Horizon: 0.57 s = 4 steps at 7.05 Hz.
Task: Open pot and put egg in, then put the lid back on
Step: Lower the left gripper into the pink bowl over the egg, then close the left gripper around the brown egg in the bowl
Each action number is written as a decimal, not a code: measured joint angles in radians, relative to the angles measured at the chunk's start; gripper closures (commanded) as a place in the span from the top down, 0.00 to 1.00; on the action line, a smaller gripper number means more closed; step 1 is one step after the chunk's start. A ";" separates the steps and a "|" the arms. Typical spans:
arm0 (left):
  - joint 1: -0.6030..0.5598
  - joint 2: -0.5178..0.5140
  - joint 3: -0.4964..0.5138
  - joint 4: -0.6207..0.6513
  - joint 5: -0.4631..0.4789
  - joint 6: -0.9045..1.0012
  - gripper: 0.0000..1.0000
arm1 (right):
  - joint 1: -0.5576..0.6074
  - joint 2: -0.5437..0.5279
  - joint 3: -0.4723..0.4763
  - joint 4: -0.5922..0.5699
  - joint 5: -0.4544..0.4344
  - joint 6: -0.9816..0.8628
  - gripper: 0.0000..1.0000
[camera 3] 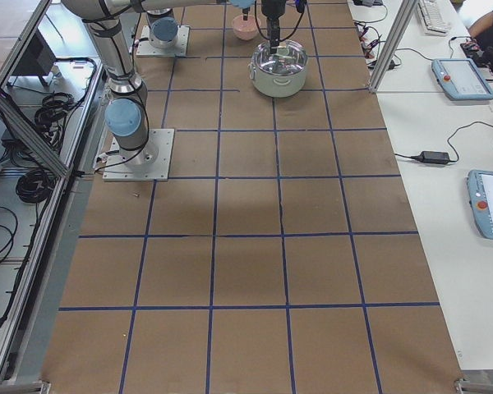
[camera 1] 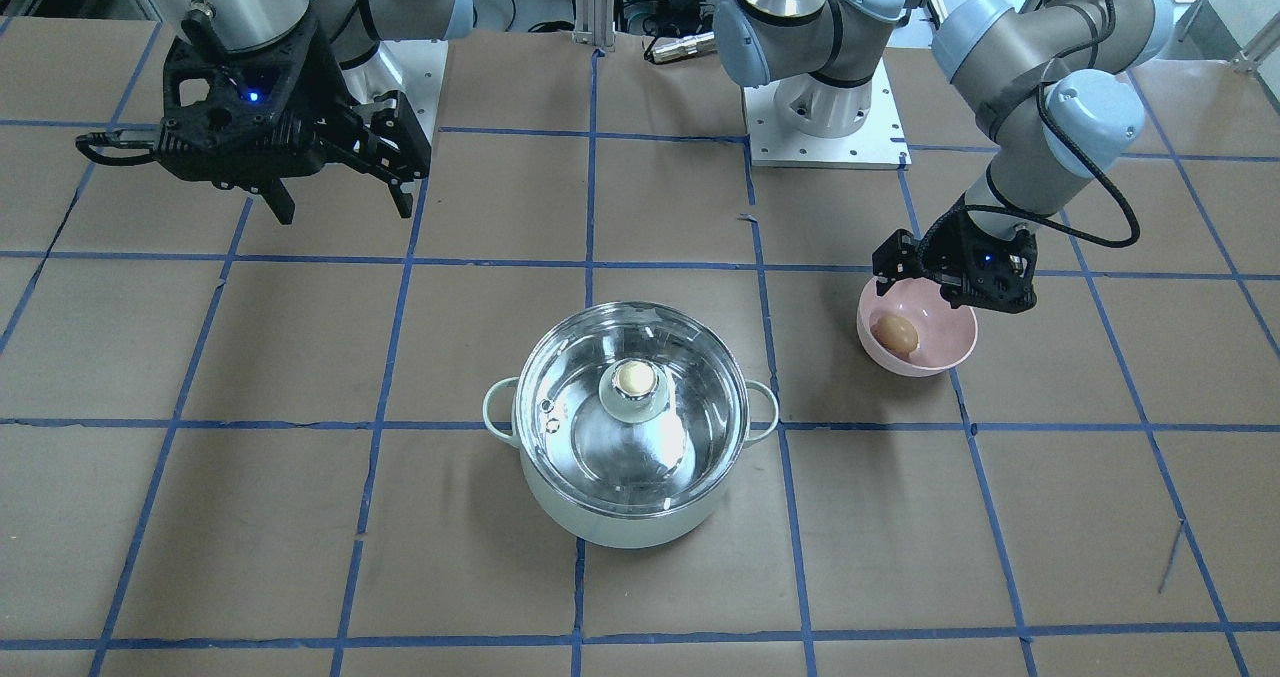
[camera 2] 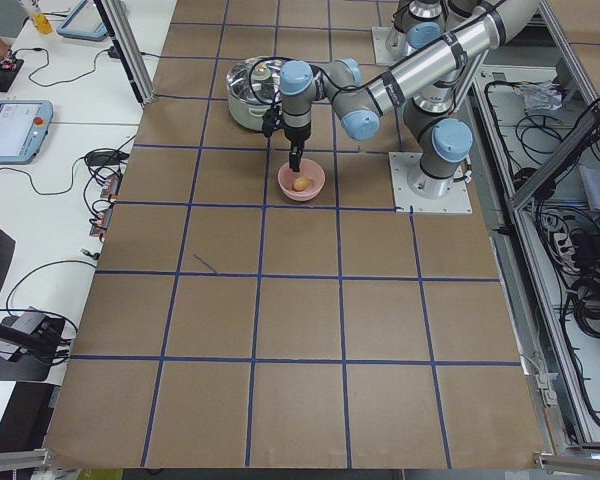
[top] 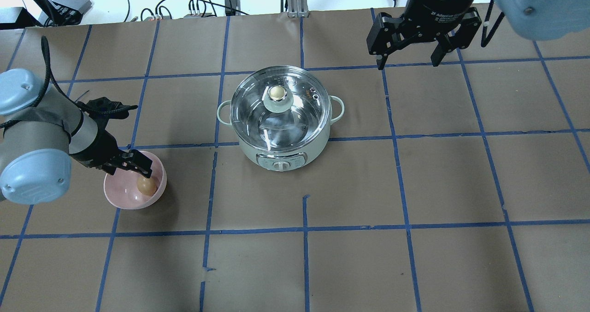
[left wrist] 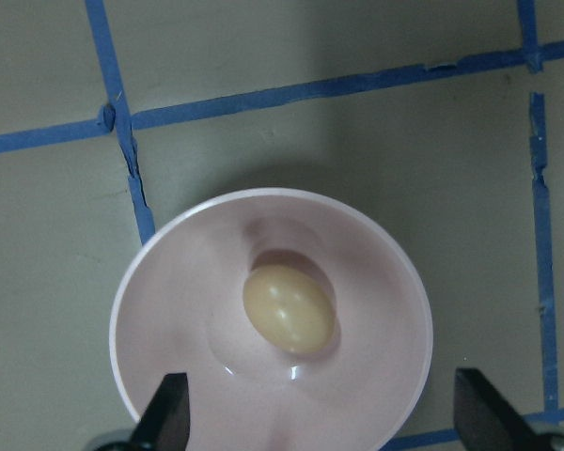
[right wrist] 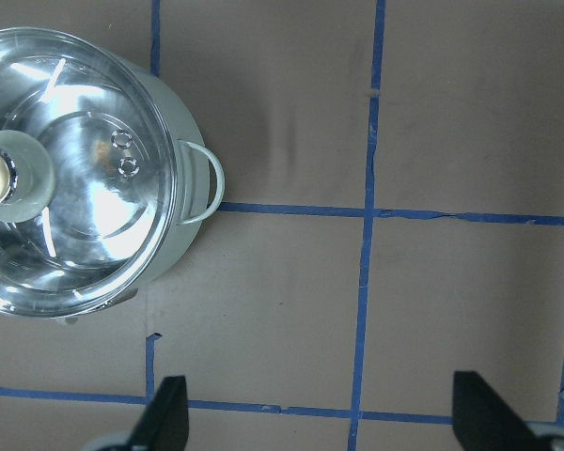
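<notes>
The mint-green pot (top: 281, 157) stands mid-table with the glass lid (top: 297, 118) on it, the knob (top: 277, 93) upright. It also shows in the front view (camera 1: 600, 522) and the right wrist view (right wrist: 183, 240). The brown egg (top: 146, 185) lies in a pink bowl (top: 120, 197) to the pot's left. My left gripper (top: 133, 162) is open, just above the bowl's rim over the egg (left wrist: 288, 308), its fingertips (left wrist: 164, 423) above the bowl's opening. My right gripper (top: 408, 58) is open and empty, high above the table beyond the pot's right side.
Brown paper with a blue tape grid covers the table (top: 415, 187). The arm bases (camera 1: 825, 117) stand at the robot's edge. Cables and power bricks (top: 69, 1) lie past the far edge.
</notes>
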 measured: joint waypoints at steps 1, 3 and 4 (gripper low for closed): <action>0.011 0.000 -0.037 0.057 -0.011 0.008 0.99 | 0.000 0.001 -0.001 -0.002 0.004 -0.001 1.00; 0.028 -0.003 -0.078 0.113 -0.003 0.018 0.99 | -0.001 -0.001 -0.001 0.008 -0.003 -0.004 1.00; 0.035 -0.008 -0.096 0.139 0.003 0.018 0.99 | -0.001 0.000 -0.003 0.012 -0.005 -0.005 1.00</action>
